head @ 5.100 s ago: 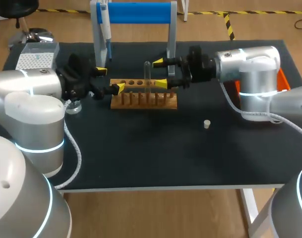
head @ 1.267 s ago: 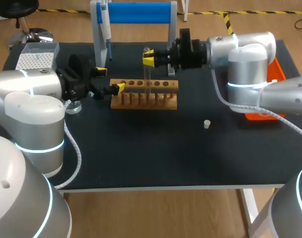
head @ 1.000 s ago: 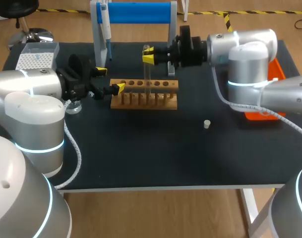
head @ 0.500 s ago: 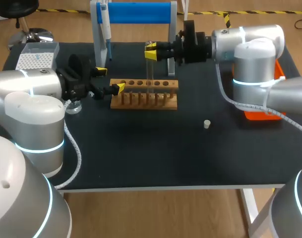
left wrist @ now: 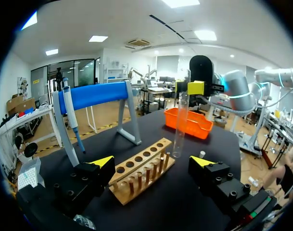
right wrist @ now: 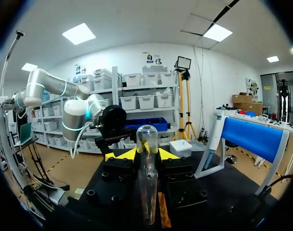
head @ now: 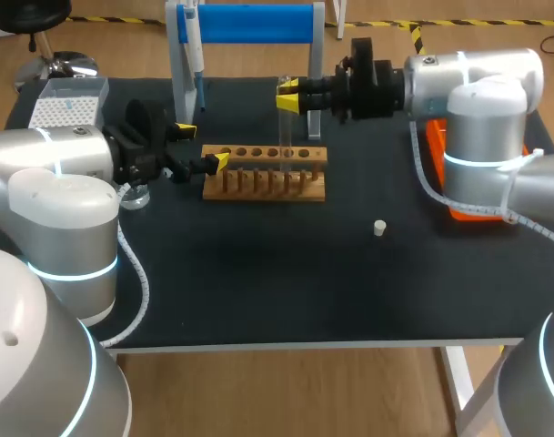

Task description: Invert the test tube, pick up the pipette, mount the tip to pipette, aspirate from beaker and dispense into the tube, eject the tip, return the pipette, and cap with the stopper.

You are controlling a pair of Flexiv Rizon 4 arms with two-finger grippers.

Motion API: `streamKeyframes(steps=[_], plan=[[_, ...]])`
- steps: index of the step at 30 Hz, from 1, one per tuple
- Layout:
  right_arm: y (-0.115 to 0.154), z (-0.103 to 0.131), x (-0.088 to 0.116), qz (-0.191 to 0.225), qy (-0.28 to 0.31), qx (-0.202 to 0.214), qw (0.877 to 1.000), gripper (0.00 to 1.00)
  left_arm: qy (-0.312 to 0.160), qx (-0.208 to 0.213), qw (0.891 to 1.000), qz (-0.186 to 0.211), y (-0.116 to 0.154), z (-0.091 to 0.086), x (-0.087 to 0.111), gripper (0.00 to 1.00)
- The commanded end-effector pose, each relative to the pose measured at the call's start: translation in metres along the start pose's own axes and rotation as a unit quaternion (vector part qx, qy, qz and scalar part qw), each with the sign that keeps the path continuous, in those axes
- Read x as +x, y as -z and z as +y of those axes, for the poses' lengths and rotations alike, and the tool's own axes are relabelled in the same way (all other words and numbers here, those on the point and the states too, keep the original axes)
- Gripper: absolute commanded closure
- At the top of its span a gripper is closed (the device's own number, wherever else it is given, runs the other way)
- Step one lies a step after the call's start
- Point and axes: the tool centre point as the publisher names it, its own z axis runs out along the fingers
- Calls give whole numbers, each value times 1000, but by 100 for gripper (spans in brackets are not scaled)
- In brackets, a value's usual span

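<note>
A clear test tube (head: 285, 137) hangs upright over the right part of the wooden rack (head: 263, 182), its lower end just above the holes. My right gripper (head: 288, 96) is shut on its upper part; in the right wrist view the tube (right wrist: 147, 183) sits between the yellow tips of the right gripper (right wrist: 142, 154). My left gripper (head: 202, 147) stands open at the rack's left end, nothing between its fingers. From the left wrist, the left gripper (left wrist: 152, 161) faces the rack (left wrist: 141, 169), the tube (left wrist: 180, 120) beyond. The pipette (head: 193, 45) hangs on the blue stand (head: 254, 23). A small stopper (head: 379, 228) lies on the table.
A tip box (head: 65, 105) stands at the back left and a glass beaker (head: 134, 195) sits under my left arm. An orange bin (head: 440, 150) is at the right, behind my right arm. The dark mat's front half holds only the stopper.
My right gripper has risen and shifted right with the test tube, drawing it up out of the rack. The left arm has stayed still.
</note>
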Motion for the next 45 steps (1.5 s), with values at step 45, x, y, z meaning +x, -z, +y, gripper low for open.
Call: streamKeyframes(steps=[45], plan=[[21,-17,-18,159,-671,23,724,100,0,3,1000,-1,-1,1,0,0]])
